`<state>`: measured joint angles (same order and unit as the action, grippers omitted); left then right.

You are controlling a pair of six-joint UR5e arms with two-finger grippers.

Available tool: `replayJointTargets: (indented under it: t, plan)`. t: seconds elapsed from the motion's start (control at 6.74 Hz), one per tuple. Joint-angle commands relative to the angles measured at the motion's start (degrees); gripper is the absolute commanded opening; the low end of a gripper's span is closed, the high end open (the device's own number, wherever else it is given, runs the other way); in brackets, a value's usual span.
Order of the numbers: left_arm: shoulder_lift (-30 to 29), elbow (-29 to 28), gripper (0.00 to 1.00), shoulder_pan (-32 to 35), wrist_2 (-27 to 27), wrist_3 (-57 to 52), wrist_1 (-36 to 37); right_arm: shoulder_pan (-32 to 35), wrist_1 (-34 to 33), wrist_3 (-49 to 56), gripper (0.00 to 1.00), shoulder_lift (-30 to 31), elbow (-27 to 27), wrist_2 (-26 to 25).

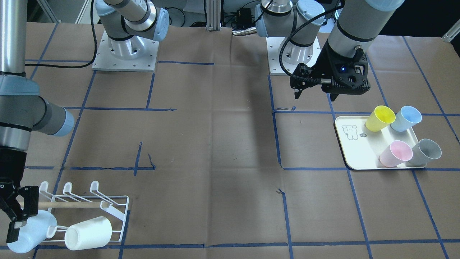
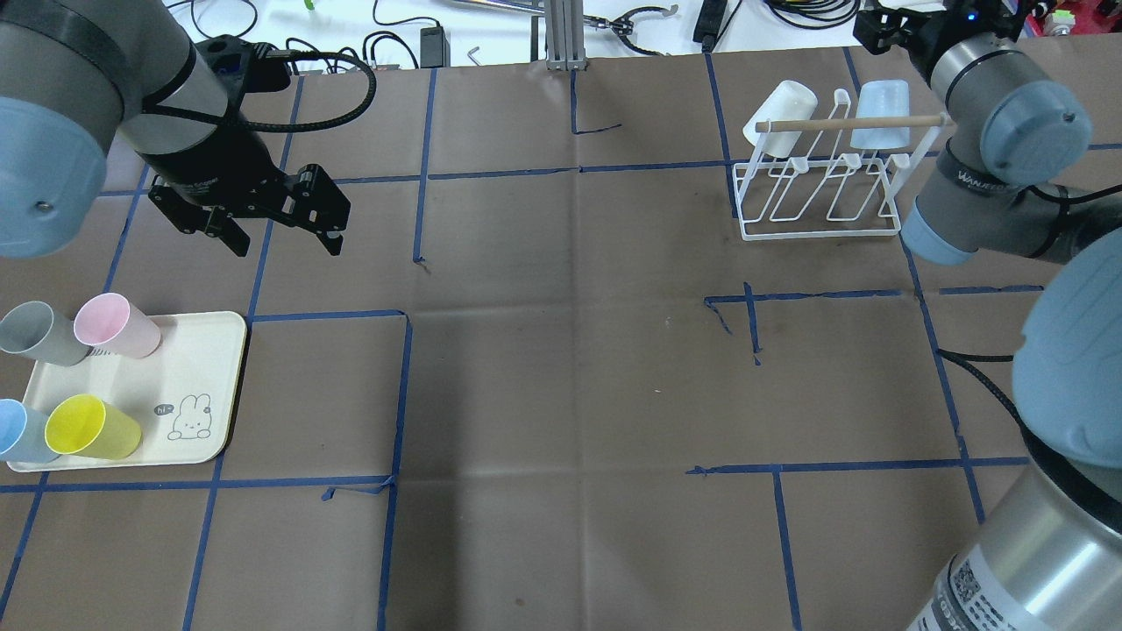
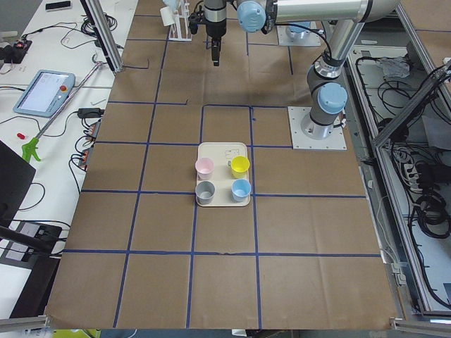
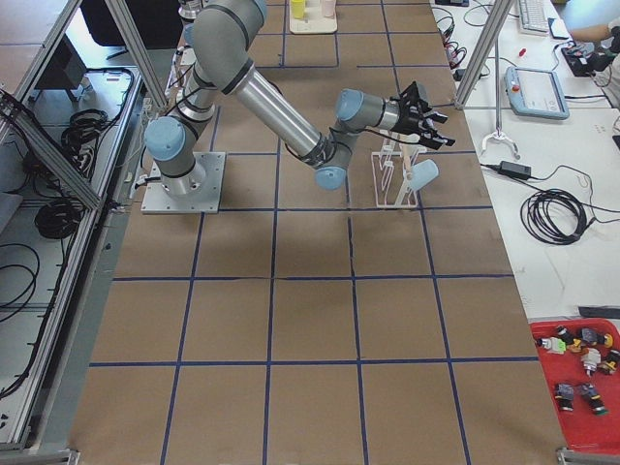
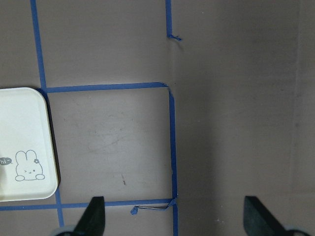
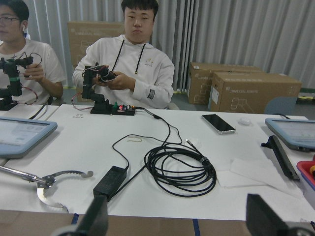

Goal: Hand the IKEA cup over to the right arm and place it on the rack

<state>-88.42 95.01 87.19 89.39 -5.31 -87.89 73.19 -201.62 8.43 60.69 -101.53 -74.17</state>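
Two cups: white cup (image 2: 783,105), pale blue cup (image 2: 881,109), on rack (image 2: 824,234)
Right gripper (image 1: 19,225): fingers spread, empty, just beside rack
Left gripper (image 2: 285,241): fingers spread, empty, far from rack

Robotics lab, by every sign. Table (image 2: 561,394) papered brown, gridded in blue tape (image 2: 403,386), with right arm (image 4: 276,107) and left arm (image 3: 325,105) bolted down on metal plates (image 4: 208,194). Aluminium framing (image 4: 480,48) around it. White side benches (image 3: 53,42) strewn with teach pendants (image 3: 44,91) and coiled cable (image 6: 179,167). Red tray (image 4: 572,426) of small parts at one bench end. Beyond, two operators (image 6: 140,64) seated with small control rigs, cardboard boxes (image 6: 251,91) before a grey curtain (image 6: 275,34).
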Motion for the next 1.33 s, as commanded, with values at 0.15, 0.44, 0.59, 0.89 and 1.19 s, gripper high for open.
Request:
replayJointTargets:
  t: [0.15, 0.44, 0.59, 0.89, 1.19]
  plan:
    - [0.0, 0.0, 0.99, 0.0, 0.0, 0.04, 0.0, 4.14, 35.72, -0.17, 1.0, 11.0, 3.77, -0.01]
    - [0.09, 0.0, 0.99, 0.0, 0.0, 0.13, 0.0, 7.13, 60.08, -0.43, 1.0, 15.92, 9.05, -0.96]
    - [0.18, 0.0, 0.99, 0.0, 0.0, 0.04, 0.0, 8.45, 68.99, -0.7, 1.0, 18.91, 9.94, -5.06]
    - [-0.08, -0.26, 0.99, 0.0, 0.0, 0.13, 0.09, 13.79, 89.54, -7.78, 1.0, 21.83, 14.92, -13.75]
    - [0.44, 0.09, 0.99, 0.0, 0.09, 0.13, -0.09, 18.2, 103.64, -9.31, 1.0, 24.46, 16.36, -16.71]
